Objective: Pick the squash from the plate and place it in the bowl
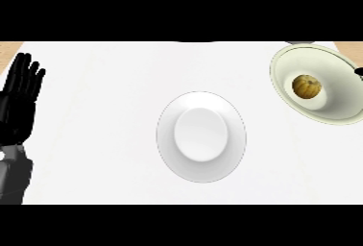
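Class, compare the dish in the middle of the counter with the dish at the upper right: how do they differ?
The white plate in the middle holds nothing; the bowl at the upper right holds the squash. The plate is pure white, while the bowl has a pale greenish-cream tint. The plate lies fully in view; the bowl is cut off by the right edge. Both are round dishes that look taller than wide.

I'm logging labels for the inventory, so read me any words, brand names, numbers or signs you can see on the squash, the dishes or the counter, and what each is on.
There is no readable text, number, brand or sign in the head view.
squash: no label.
bowl holding it: plain, unmarked.
white plate: plain, unmarked.
counter: bare white surface, no markings.
left hand: black, no lettering.
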{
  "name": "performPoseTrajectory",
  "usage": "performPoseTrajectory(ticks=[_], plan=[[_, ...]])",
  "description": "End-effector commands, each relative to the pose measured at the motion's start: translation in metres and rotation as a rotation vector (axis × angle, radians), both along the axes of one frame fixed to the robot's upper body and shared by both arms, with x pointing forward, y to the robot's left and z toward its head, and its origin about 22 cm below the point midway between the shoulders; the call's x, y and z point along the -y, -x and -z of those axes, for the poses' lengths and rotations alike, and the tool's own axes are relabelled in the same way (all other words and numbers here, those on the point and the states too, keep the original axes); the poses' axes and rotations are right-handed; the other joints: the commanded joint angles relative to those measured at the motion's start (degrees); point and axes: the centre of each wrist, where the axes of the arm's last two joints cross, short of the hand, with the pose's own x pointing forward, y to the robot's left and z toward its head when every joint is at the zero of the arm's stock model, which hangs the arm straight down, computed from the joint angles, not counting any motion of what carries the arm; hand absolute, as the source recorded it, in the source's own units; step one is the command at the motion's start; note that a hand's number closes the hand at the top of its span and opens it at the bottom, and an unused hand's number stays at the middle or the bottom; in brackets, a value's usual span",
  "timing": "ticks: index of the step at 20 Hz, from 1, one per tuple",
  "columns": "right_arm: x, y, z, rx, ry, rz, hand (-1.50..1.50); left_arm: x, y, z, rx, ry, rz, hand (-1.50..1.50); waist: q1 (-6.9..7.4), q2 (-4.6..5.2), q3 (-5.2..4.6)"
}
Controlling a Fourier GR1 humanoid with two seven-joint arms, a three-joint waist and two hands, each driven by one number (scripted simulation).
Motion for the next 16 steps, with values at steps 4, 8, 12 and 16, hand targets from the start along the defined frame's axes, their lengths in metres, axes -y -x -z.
performPoseTrajectory(ticks=[4,8,12,16], plan=[[0.081,0.059,-0.01,0.096,-0.123,0.134,-1.5,-0.011,0.0,0.002,-0.006,0.015,-0.012,0.0,-0.28,0.08,0.03],[0.118,0.104,-0.001,0.155,-0.134,0.114,-1.5,-0.026,0.001,0.014,-0.01,0.017,-0.016,0.0,-0.57,0.23,0.06],[0.143,0.141,0.007,0.168,-0.165,0.127,-1.5,-0.011,-0.001,0.0,-0.003,0.005,0.01,0.0,-0.05,0.21,0.14],[0.162,0.182,0.015,0.18,-0.155,0.088,-1.5,0.006,-0.001,0.005,-0.001,0.0,0.002,0.0,-0.14,0.21,0.23]])
